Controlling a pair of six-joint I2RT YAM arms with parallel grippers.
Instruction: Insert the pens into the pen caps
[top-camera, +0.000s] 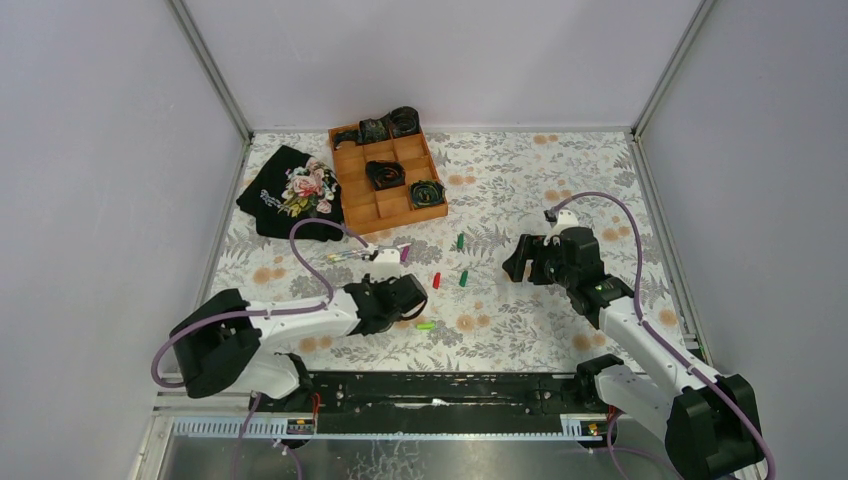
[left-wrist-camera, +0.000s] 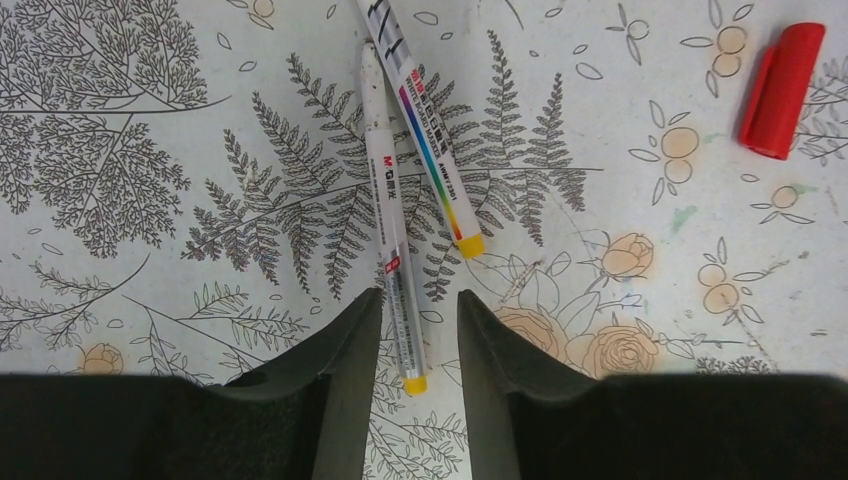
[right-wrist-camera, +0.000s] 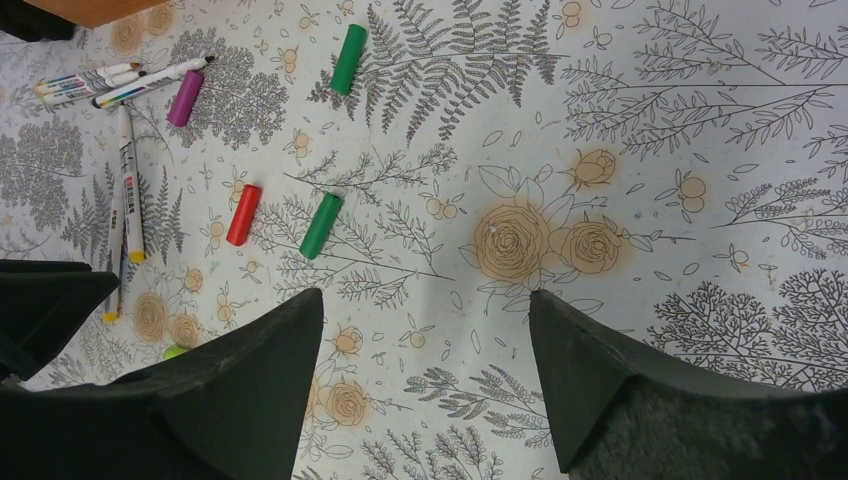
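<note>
Grey walls close in a table covered by a floral tablecloth (top-camera: 520, 200). The left gripper (left-wrist-camera: 420, 297) is low over the cloth, its jaws narrow but not closed. The yellow-tipped pen (left-wrist-camera: 392, 220) lies flat on the cloth between the two fingers. One finger (left-wrist-camera: 340, 360) is at the barrel, touching or not I cannot tell, and a thin strip of cloth shows between the barrel and the other finger. A second pen (left-wrist-camera: 421, 125) with a rainbow stripe lies close against the first one near its upper part. The red cap (left-wrist-camera: 783, 90) lies well apart from both.

The right gripper (right-wrist-camera: 425, 300) is wide open, holds nothing and touches nothing; it hangs over bare cloth. Beyond its fingers the near dark green cap (right-wrist-camera: 321, 226) lies beside the red cap, the far dark green cap (right-wrist-camera: 349, 58) farther on, and the magenta cap (right-wrist-camera: 185, 97) by the other pens (right-wrist-camera: 90, 83).

The left arm (top-camera: 300, 315) lies low, stretched from the near left corner toward the middle. The right arm (top-camera: 640, 330) rises from the near right corner and points its gripper to the left, toward the caps.

From above, the left gripper covers the yellow-tipped pen. The lime green cap (top-camera: 425, 325) lies just beside that gripper; in the right wrist view only a sliver of it shows behind a finger. The tip colours of the other pens are yellow or dark
</note>
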